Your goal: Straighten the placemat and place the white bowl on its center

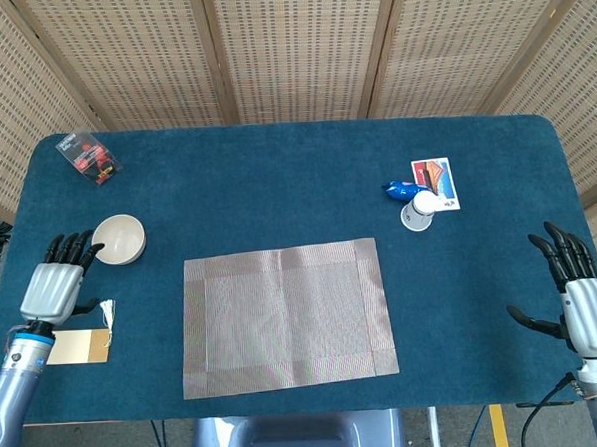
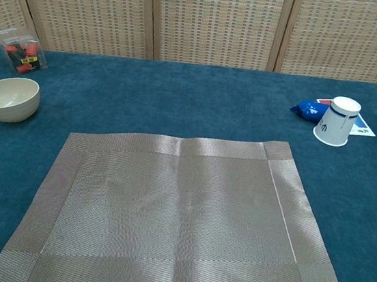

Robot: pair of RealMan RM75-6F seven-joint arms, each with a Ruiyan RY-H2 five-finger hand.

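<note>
The grey woven placemat (image 1: 286, 316) (image 2: 173, 211) lies flat on the blue table, its edges roughly square to the table's front. The white bowl (image 1: 118, 239) (image 2: 7, 99) stands upright on the cloth to the mat's upper left, apart from it. My left hand (image 1: 53, 286) hovers just left of the bowl with fingers spread and holds nothing. My right hand (image 1: 577, 294) is at the table's right edge, fingers apart and empty. Neither hand shows in the chest view.
An upturned paper cup (image 1: 417, 213) (image 2: 336, 120), a blue wrapper (image 1: 401, 190) and a card (image 1: 435, 181) sit at the back right. A small packet (image 1: 88, 156) (image 2: 23, 55) lies at the back left. A tan tag (image 1: 63, 347) lies near the front left edge.
</note>
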